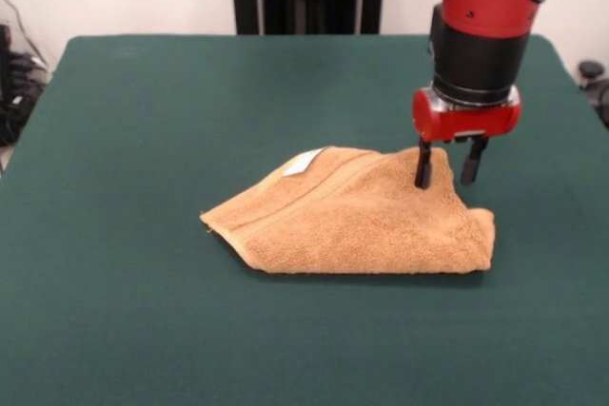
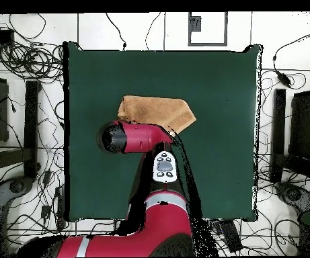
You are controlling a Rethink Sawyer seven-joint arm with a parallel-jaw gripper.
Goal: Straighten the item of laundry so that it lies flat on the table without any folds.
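The item of laundry (image 1: 357, 221) is an orange-tan terry towel folded over itself into a rough wedge on the dark green table (image 1: 133, 140). A small white tag (image 1: 304, 163) shows near its far edge, beside a woven band. My gripper (image 1: 445, 173) stands open at the towel's far right corner. One finger touches the raised cloth there and the other hangs just past the edge. From above, the towel (image 2: 159, 111) pokes out beyond the red arm, which hides the gripper and the towel's near part.
The table's edges (image 2: 66, 134) are well away from the towel on all sides. Cables and dark equipment (image 2: 23, 127) lie on the floor around the table.
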